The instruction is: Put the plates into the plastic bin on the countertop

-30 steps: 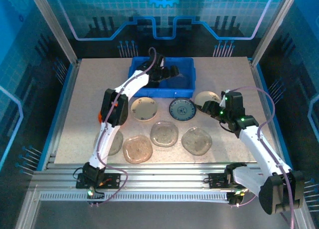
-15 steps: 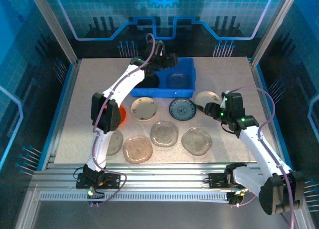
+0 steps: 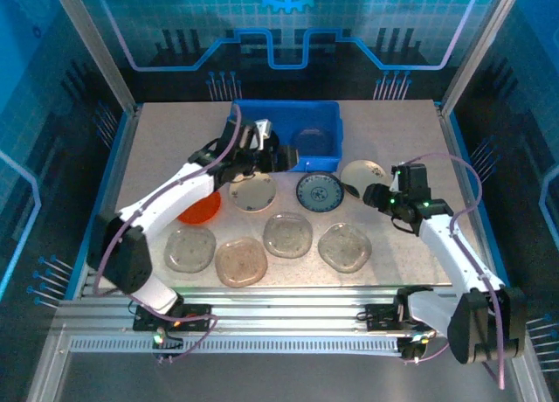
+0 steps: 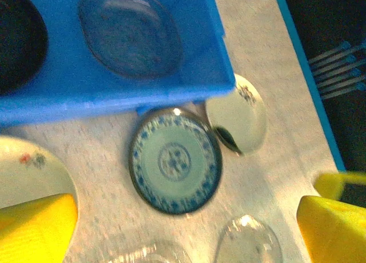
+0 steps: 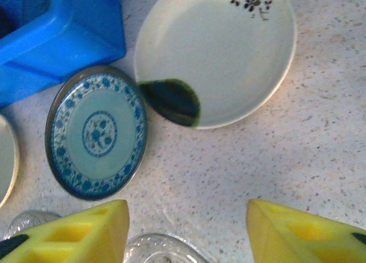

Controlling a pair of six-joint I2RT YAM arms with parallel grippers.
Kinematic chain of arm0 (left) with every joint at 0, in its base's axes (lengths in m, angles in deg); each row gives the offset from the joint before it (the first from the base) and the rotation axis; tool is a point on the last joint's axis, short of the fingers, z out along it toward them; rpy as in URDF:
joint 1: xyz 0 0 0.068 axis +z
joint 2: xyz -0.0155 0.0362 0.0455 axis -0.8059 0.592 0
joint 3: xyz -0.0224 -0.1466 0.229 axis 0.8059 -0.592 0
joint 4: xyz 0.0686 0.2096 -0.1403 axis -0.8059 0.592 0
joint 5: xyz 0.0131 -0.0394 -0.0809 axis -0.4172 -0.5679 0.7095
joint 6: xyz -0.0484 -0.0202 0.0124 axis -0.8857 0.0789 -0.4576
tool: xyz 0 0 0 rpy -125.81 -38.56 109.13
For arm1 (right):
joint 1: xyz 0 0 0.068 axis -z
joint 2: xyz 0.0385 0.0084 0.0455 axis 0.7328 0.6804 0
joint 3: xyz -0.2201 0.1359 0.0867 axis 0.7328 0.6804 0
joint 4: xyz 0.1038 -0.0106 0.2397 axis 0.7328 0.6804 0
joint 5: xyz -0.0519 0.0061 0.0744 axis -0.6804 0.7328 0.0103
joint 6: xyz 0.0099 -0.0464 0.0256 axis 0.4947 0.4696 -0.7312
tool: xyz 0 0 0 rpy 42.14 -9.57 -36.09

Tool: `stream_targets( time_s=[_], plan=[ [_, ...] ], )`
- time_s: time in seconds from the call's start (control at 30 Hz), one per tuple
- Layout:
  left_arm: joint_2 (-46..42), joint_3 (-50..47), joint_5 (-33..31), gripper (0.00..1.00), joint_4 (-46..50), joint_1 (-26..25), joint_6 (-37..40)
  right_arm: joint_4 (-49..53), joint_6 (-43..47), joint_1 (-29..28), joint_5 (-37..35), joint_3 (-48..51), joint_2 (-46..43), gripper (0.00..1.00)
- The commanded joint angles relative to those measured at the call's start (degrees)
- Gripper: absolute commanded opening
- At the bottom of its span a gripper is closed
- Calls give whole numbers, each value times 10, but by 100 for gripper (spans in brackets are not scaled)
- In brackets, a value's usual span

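The blue plastic bin (image 3: pixel 325 115) holds a clear glass plate (image 4: pixel 128 31) and a black plate (image 4: pixel 17 40). My left gripper (image 3: pixel 281 158) hovers open and empty over the bin's near wall (image 4: pixel 114 97), with the blue-patterned plate (image 4: pixel 174 160) ahead of its fingers. On the countertop (image 3: pixel 157 140) lie an orange-red plate (image 3: pixel 199 207), a cream plate (image 3: pixel 253 192), a cream plate with dark marks (image 5: pixel 223 51) and several glass plates (image 3: pixel 288 234). My right gripper (image 5: pixel 189 234) is open and empty, low over bare counter just short of the marked cream plate.
The blue and metal frame (image 3: pixel 457 149) edges the counter on both sides. Bare counter lies left of the bin and at the far right. A glass plate (image 5: pixel 160 248) sits between my right fingers' tips at the view's bottom edge.
My left arm has drawn back out of the bin toward the near side, folding its elbow low and left, uncovering the orange-red plate. The right gripper moved slightly lower.
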Motion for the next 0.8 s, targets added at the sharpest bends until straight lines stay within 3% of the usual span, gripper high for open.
stream_targets(
  time_s=[0.0, 0.27, 0.57, 0.77],
  plan=[
    [-40, -49, 78, 98, -36, -2, -26, -41, -29, 27, 40, 17, 19, 53],
    [-63, -131, 102, 95, -64, -13, -56, -73, -65, 78, 64, 19, 84, 47],
    [-16, -128, 120, 93, -104, -26, -78, -101, -79, 109, 86, -2, 170, 47],
    [-5, -117, 116, 93, -111, -26, -77, -136, -90, 113, 98, -18, 215, 41]
  ],
)
